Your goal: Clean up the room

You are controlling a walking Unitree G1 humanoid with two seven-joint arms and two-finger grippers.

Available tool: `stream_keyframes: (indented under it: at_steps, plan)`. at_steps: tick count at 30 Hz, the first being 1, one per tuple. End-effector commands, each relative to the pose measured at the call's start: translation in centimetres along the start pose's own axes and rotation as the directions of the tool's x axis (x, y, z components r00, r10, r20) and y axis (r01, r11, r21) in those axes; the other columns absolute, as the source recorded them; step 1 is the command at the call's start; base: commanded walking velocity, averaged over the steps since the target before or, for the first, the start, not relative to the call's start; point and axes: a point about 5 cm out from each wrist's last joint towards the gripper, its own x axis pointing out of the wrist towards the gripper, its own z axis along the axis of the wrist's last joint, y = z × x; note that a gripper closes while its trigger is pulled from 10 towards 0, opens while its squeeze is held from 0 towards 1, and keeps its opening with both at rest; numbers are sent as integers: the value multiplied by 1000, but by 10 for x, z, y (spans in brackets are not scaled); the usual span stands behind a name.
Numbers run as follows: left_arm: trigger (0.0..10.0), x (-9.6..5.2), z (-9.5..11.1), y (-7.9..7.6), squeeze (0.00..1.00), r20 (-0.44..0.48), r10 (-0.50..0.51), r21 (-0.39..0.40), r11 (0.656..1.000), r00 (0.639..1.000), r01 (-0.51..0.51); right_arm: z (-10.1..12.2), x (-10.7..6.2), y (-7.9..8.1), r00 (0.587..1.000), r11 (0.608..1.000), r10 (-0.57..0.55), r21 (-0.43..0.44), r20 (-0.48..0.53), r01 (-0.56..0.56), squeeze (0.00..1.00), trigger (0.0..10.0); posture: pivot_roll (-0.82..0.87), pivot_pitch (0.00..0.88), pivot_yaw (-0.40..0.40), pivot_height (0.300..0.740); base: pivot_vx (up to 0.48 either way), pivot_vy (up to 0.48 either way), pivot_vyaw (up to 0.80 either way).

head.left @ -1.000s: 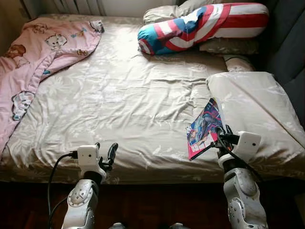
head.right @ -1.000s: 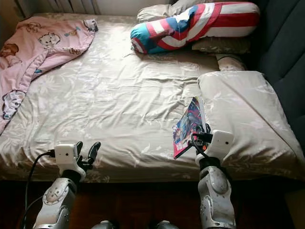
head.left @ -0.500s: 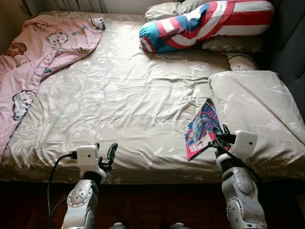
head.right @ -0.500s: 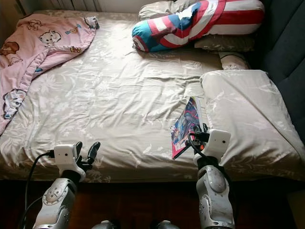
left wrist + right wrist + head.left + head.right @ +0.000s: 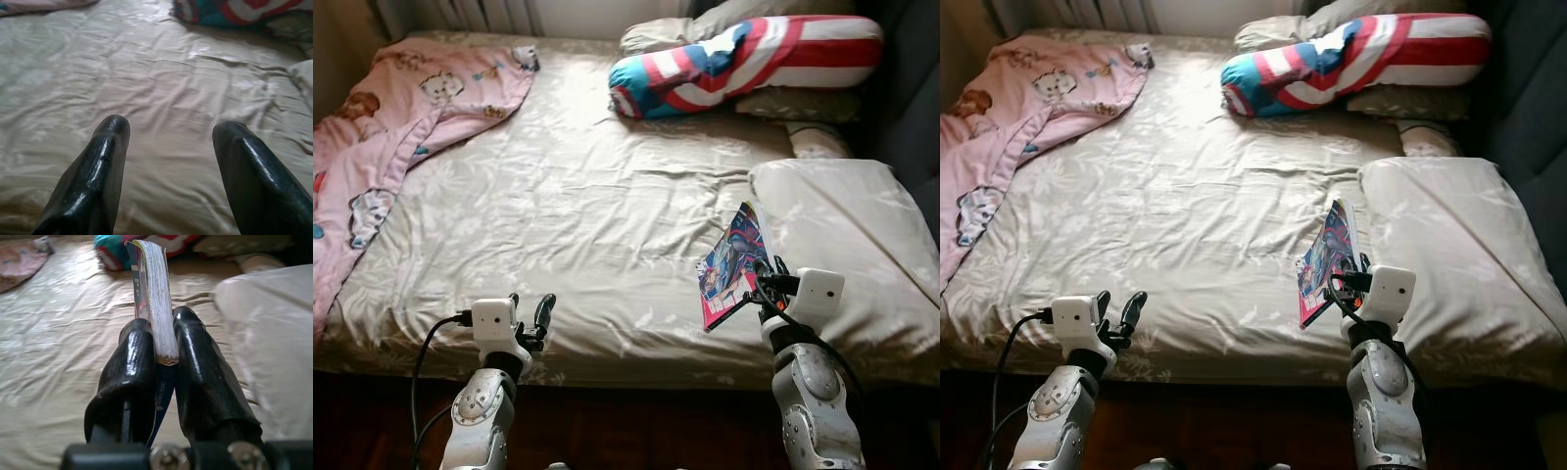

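Observation:
A colourful comic book (image 5: 731, 265) stands tilted above the bed's right front part, clamped in my right gripper (image 5: 759, 286). In the right wrist view both black fingers (image 5: 134, 357) squeeze the book (image 5: 155, 298) by its lower edge, its page block facing the camera. My left gripper (image 5: 530, 311) hovers over the front edge of the beige sheet (image 5: 578, 196), open, with nothing between its fingers (image 5: 105, 161).
A pink cartoon blanket (image 5: 386, 127) lies across the bed's far left corner. A red, white and blue bolster (image 5: 744, 61) rests at the head on beige pillows. Another large beige pillow (image 5: 842, 230) lies at the right. Dark floor (image 5: 626, 431) runs along the bed's front.
The whole picture has shifted slightly, so the camera has moved. The book stays clamped in the right gripper; the left gripper stays open in place.

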Motion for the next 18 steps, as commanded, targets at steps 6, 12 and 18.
stream_keyframes:
  at_steps: [6,12,18]
  plan:
    - [10000,-3,-3,-1,0,-16,0,-11,1000,1000,0,0,-1,-2,1000,1000,-8,-10,0,8,0,10000,47,192,-61,726,287,0,0]
    - [10000,-3,-3,-1,0,-15,-2,-12,1000,1000,2,-2,-1,-3,1000,1000,-16,-12,-5,16,0,10000,48,195,-60,726,224,0,0]
    - [10000,-3,-2,-1,0,-13,-5,-11,1000,1000,4,-3,-2,-3,1000,1000,-13,-7,-9,13,0,10000,48,195,-60,726,0,0,0]
